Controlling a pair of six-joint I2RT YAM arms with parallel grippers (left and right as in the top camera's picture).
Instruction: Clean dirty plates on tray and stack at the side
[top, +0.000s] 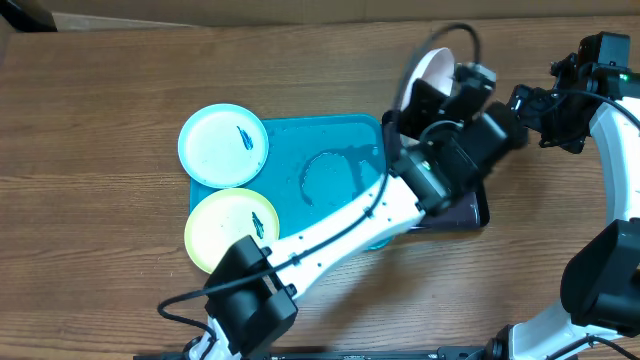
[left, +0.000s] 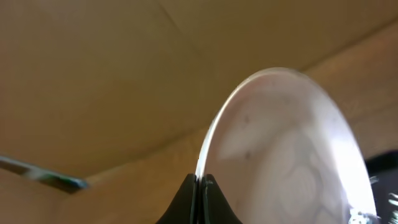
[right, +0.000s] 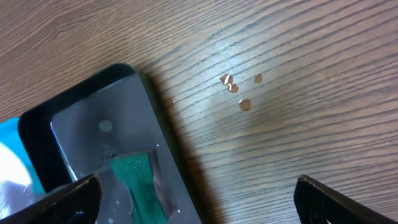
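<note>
My left gripper is shut on the rim of the white plate and holds it on edge above the table, right of the teal tray. In the left wrist view the jaws pinch the plate's rim. The light blue plate and the pale yellow plate lie over the tray's left edge, each with a dark-blue smear. My right gripper is open and empty, above the table beside the black tray.
A black tray with a green sponge in it lies right of the teal tray, mostly under my left arm in the overhead view. A few small spots mark the wood. A wet ring shows on the teal tray's floor.
</note>
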